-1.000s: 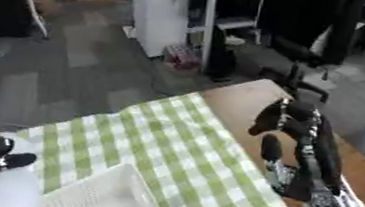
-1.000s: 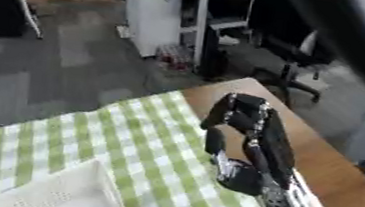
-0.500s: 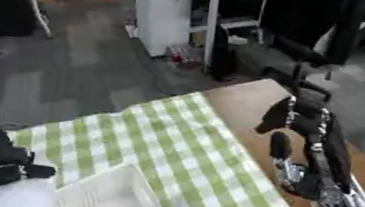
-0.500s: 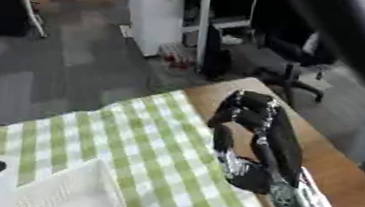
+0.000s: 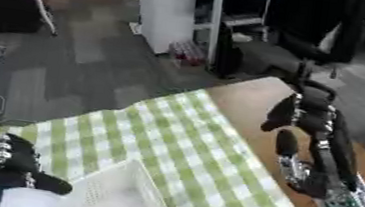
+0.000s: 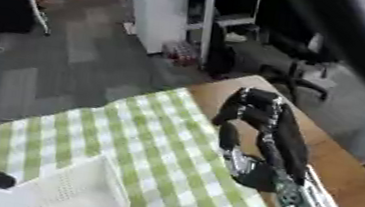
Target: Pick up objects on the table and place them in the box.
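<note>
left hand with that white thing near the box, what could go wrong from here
The left hand holds a white object at the view's bottom edge, beside the white box, not over it; released here it might miss. The right hand, curled and empty, hangs over the table edge, idle.

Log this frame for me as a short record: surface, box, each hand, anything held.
surface: wooden table with a green-and-white checked cloth
box: white box at the near left of the cloth
left hand: lower left corner, fingers curled on a white object
right hand: raised over the table's right side, fingers bent, holding nothing
loose objects on cloth: none visible
</note>
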`<action>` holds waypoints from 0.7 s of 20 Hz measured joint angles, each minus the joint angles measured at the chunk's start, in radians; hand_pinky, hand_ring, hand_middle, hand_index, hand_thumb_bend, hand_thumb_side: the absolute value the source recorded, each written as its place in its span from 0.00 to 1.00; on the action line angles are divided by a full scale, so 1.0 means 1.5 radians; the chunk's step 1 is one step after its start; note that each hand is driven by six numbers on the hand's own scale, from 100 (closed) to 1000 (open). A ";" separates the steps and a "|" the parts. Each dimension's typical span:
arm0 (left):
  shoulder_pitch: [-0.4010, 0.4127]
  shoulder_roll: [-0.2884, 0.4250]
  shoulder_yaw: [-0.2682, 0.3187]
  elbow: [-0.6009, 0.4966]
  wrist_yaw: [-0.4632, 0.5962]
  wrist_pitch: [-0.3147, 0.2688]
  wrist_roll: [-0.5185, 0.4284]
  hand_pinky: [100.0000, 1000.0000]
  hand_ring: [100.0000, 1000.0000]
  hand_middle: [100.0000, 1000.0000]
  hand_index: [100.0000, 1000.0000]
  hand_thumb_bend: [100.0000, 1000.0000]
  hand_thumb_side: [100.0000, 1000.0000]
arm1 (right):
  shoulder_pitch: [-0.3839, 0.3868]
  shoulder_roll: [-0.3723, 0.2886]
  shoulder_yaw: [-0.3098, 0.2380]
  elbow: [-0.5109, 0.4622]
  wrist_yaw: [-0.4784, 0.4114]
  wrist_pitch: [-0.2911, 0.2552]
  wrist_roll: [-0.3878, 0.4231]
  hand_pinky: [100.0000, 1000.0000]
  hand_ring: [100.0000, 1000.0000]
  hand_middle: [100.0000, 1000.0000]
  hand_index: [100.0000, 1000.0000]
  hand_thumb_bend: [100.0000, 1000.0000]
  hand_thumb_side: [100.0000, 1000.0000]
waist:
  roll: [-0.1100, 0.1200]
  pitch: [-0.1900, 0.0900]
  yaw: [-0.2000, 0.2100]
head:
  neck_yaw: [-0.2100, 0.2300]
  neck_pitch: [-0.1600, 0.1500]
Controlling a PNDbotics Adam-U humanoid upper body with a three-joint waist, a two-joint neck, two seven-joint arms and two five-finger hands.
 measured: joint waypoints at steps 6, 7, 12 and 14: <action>0.013 -0.020 0.005 0.027 0.108 -0.041 -0.079 0.00 0.00 0.03 0.36 0.00 0.75 | 0.000 0.000 0.000 0.000 -0.001 -0.001 0.000 0.22 0.36 0.38 0.44 0.00 0.98 | -0.003 0.004 0.000 | 0.000 0.000; 0.015 -0.023 0.007 0.036 0.122 -0.043 -0.097 0.00 0.00 0.04 0.36 0.00 0.76 | 0.000 0.000 0.000 0.000 -0.001 -0.001 0.000 0.22 0.36 0.38 0.44 0.00 0.98 | -0.003 0.004 0.000 | 0.000 0.000; 0.023 -0.033 0.019 0.066 0.171 -0.050 -0.178 0.00 0.00 0.04 0.36 0.00 0.75 | 0.000 0.000 0.000 0.000 -0.001 -0.002 -0.001 0.22 0.36 0.38 0.44 0.00 0.98 | -0.003 0.005 0.000 | 0.000 0.003; 0.023 -0.036 0.023 0.071 0.185 -0.050 -0.202 0.00 0.00 0.04 0.36 0.00 0.75 | -0.001 0.000 0.000 0.000 -0.001 -0.003 -0.002 0.22 0.36 0.38 0.44 0.00 0.98 | -0.004 0.006 0.000 | 0.000 0.005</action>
